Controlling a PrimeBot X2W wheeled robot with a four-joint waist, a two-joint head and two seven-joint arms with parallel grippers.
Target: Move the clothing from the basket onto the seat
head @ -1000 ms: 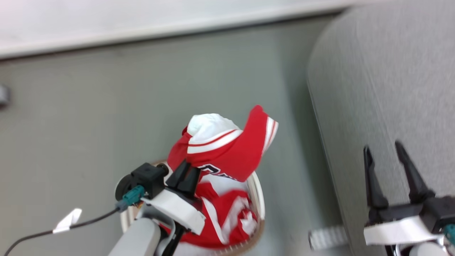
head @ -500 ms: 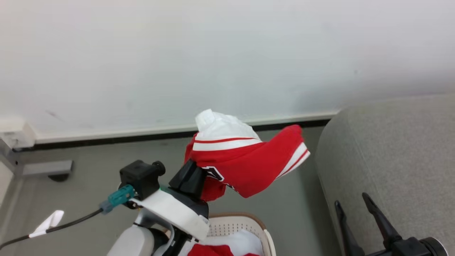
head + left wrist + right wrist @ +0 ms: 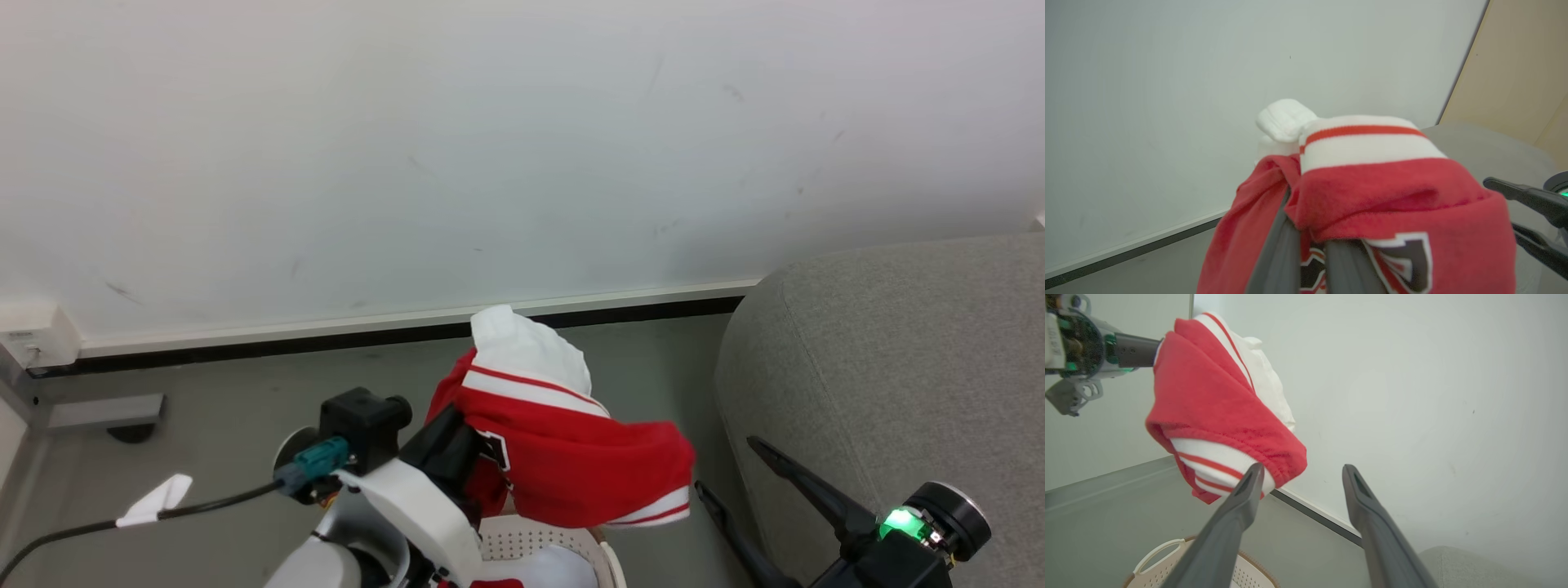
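Observation:
My left gripper [image 3: 457, 445] is shut on a red jersey [image 3: 563, 457] with white stripe trim, white lining and black letters, and holds it above the basket [image 3: 535, 537]. The basket's cream holed wall and brown rim peek out at the bottom, with more white and red clothing [image 3: 555, 567] inside. In the left wrist view the jersey [image 3: 1392, 196] drapes over both fingers [image 3: 1278, 253]. The grey seat [image 3: 898, 367] fills the right. My right gripper [image 3: 731, 469] is open, pointing left toward the jersey's hanging hem. In the right wrist view the gripper [image 3: 1302, 469] has the hem [image 3: 1220, 461] just beside its left finger.
A white wall with a dark baseboard [image 3: 326, 339] runs behind the grey floor. A grey metal foot [image 3: 98, 408] and a white box [image 3: 28, 339] sit at the far left. A black cable with a white tag [image 3: 151, 500] trails from my left wrist.
The head camera has tilted up, so the wall now fills the top. The jersey has come up out of the basket and its loose end has drooped. My right gripper has turned leftward.

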